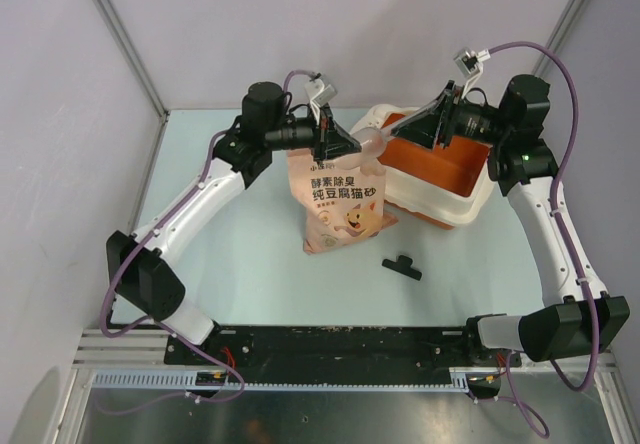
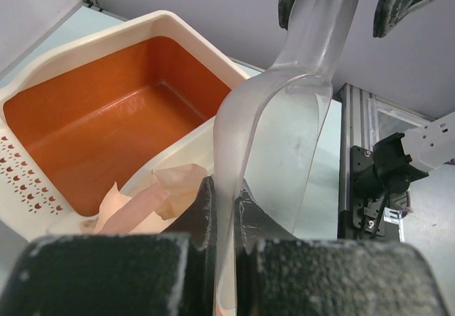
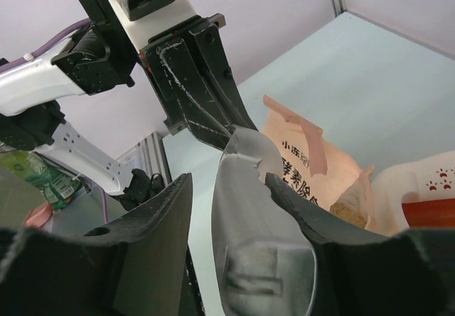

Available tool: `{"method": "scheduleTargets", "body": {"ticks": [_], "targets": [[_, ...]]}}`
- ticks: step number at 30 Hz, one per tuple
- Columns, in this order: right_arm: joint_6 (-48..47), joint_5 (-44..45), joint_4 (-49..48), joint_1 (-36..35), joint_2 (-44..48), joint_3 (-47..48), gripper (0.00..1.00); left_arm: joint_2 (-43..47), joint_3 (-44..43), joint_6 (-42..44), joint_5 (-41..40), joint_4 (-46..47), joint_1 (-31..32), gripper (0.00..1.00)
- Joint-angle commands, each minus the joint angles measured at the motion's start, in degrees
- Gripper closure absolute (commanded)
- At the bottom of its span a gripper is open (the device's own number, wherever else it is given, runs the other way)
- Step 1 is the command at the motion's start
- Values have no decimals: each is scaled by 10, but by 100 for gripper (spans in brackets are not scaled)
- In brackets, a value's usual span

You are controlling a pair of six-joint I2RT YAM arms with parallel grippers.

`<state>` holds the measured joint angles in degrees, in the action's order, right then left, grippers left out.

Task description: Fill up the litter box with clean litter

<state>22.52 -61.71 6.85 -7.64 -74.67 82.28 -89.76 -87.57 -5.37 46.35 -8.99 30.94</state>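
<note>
Nearest the arm bases, a small black T-shaped piece (image 1: 402, 266) lies alone on the pale blue-green table (image 1: 250, 264). Just beyond it is a pink printed plastic bag with a cartoon cat (image 1: 340, 204), its torn top open and its right edge just beside the near-left corner of the litter box. In the right wrist view a small beige patch (image 3: 347, 209) in the bag's mouth looks like the clean litter, though it is too small to be sure.

Above the bag's mouth the two arms meet over a clear plastic scoop (image 2: 284, 138). The left end effector (image 1: 338, 146) is clamped on the front rim of the scoop's bowl, with its fingers pressed together on the thin plastic. The right end effector (image 1: 425, 124) straddles the scoop's handle with its fingers apart. One finger is against the handle and a gap shows beside the other.

Farthest back, on the table's right half, sits the large rectangular plastic litter box (image 1: 470, 199). It is cream-white on the outside and rim, and its orange floor is in plain view. A perforated white ledge (image 2: 28, 181) runs along one end.
</note>
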Motion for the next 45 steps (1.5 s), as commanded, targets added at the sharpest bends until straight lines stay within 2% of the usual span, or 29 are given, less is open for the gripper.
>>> {"method": "scheduleTargets", "body": {"ticks": [1,4,7,8,10,11,13,14,15,16,17,18,21,22,23,24,28,29,33,38,44,45], "targets": [[17,14,-40,-4,5,2,51,-1,-26,-27,8,29,-4,100],[30,23,-57,-4,3,1,53,-2,-26,-30,8,31,-3,100],[31,23,-62,-4,0,1,61,-5,-27,-30,8,33,-3,100],[31,23,-62,-4,-2,2,68,-5,-27,-31,8,32,-3,100],[29,22,-61,-4,-3,2,76,-6,-26,-31,8,34,-4,100],[26,25,-59,-4,-3,1,86,-6,-26,-31,8,35,-4,100],[24,33,-58,0,-2,2,97,-8,-27,-31,8,35,-4,100],[24,39,-53,3,-2,1,100,-9,-26,-30,7,35,-4,100],[24,48,-52,7,-3,2,100,-9,-25,-28,6,34,-4,96],[28,48,-50,17,-5,2,100,-9,-26,-19,3,35,-4,83],[28,48,-38,25,-7,10,100,-6,-28,-13,3,35,-8,57],[26,55,-25,34,-9,16,100,-4,-30,-7,-1,34,-13,50],[-31,88,67,72,-19,66,100,2,-57,28,-20,16,-40,36],[-60,105,106,73,-26,88,100,1,-63,51,-30,5,-47,27],[-129,114,179,86,-40,109,100,3,-67,69,-39,-22,-58,24],[-156,113,207,86,-48,147,100,4,-68,113,-43,-36,-61,22],[-223,142,288,78,-70,196,100,11,-47,225,-50,-116,-63,14],[-224,170,287,78,-69,196,100,12,-40,241,-52,-132,-63,13],[-264,165,285,48,-66,187,100,-2,-23,314,-68,-172,-62,12],[-276,205,323,-2,-79,202,100,-31,-30,337,-117,-191,-58,14],[-294,248,344,-49,-92,208,100,-40,-39,352,-83,-210,-57,31],[-297,254,342,-53,-90,206,100,-38,-38,350,-79,-212,-57,37]]}}
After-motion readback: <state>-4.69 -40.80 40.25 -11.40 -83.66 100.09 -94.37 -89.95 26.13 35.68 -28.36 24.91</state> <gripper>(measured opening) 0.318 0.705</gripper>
